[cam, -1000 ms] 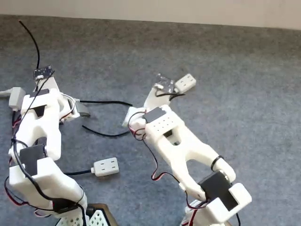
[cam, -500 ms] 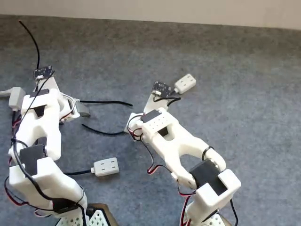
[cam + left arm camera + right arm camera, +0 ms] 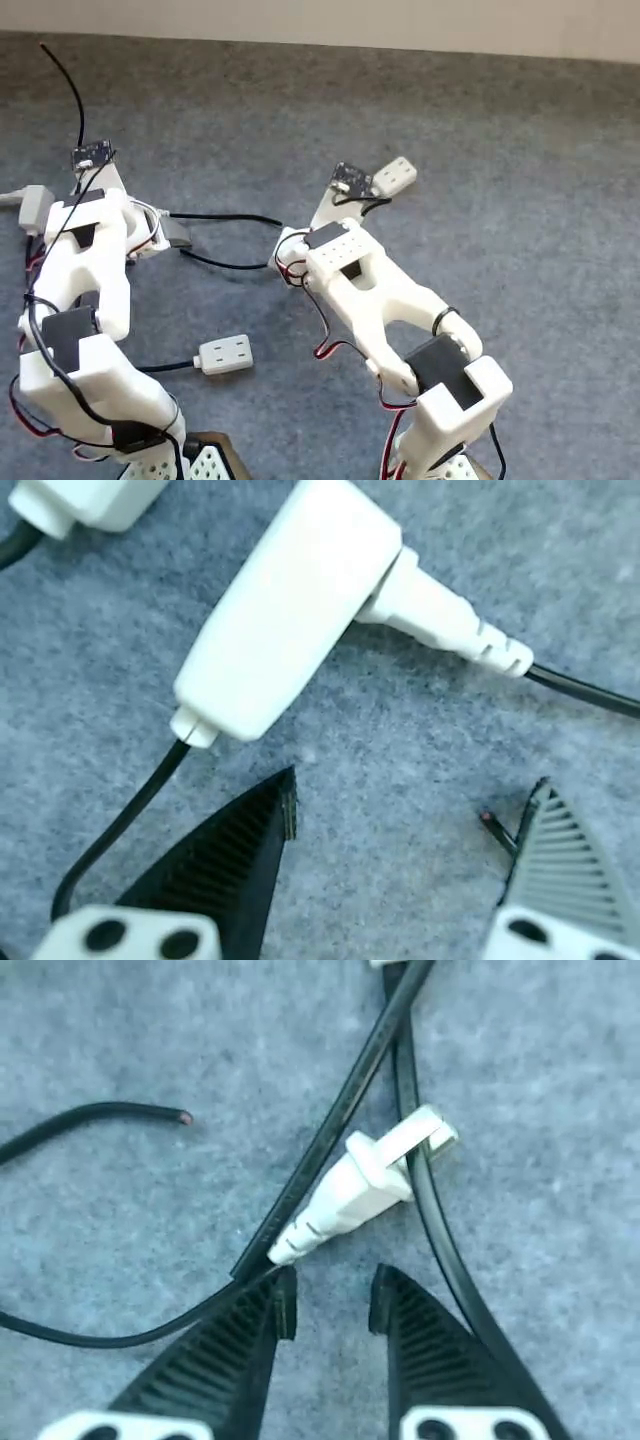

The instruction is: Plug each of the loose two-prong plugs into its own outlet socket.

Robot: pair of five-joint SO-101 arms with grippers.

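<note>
White plastic arms (image 3: 80, 270), black servo blocks (image 3: 440, 365), red and black wires (image 3: 325, 345) looping. Ribbed black fingers (image 3: 225, 1360), one of them grey.

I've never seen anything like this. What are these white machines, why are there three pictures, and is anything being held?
The white machines are robot arms: a left arm and a right arm, on a grey carpet. One picture looks down from a fixed camera; the other two come from cameras on each arm's wrist. On the carpet lie black cords and white socket blocks. The left gripper hangs open over one block. The right gripper is open, just short of a loose plug. Nothing is held.
</note>
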